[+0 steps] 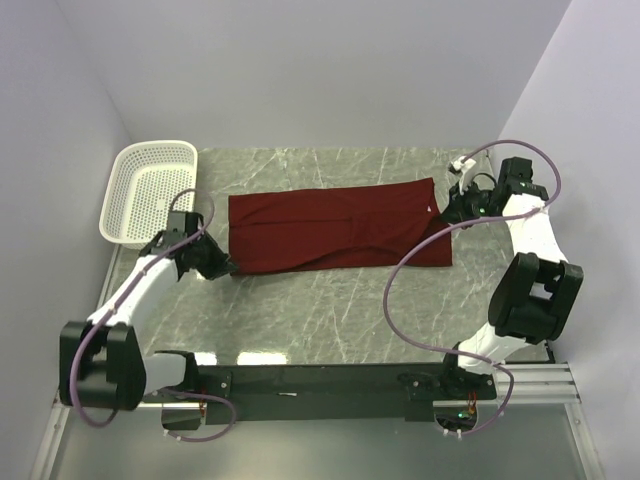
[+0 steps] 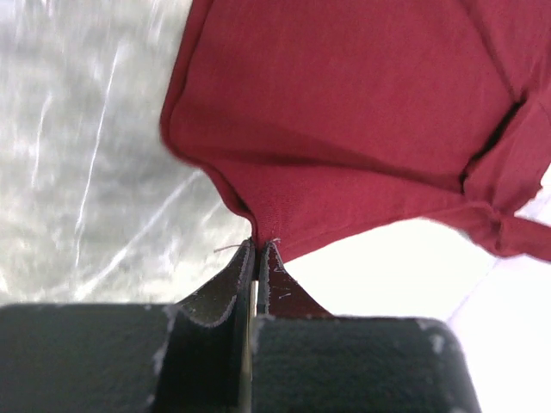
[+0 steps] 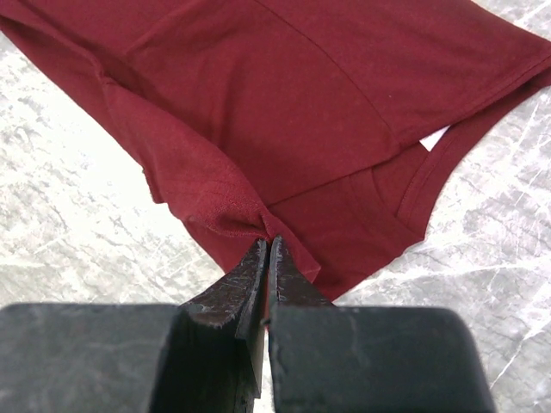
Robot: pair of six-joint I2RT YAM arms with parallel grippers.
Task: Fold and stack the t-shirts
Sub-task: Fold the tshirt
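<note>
One dark red t-shirt (image 1: pixel 335 227) lies folded into a long strip across the middle of the marble table (image 1: pixel 330 310). My left gripper (image 1: pixel 228 265) is shut on the t-shirt's near left corner (image 2: pixel 267 225), which is pulled into a point between the fingertips. My right gripper (image 1: pixel 447 212) is shut on the cloth at the strip's right end, where the fabric (image 3: pixel 250 219) bunches at the tips. The neck opening with a white label (image 3: pixel 435 138) shows in the right wrist view.
A white perforated basket (image 1: pixel 148 190) stands at the far left corner of the table, just beyond the left arm. White walls close in the table on three sides. Purple cables loop over both arms.
</note>
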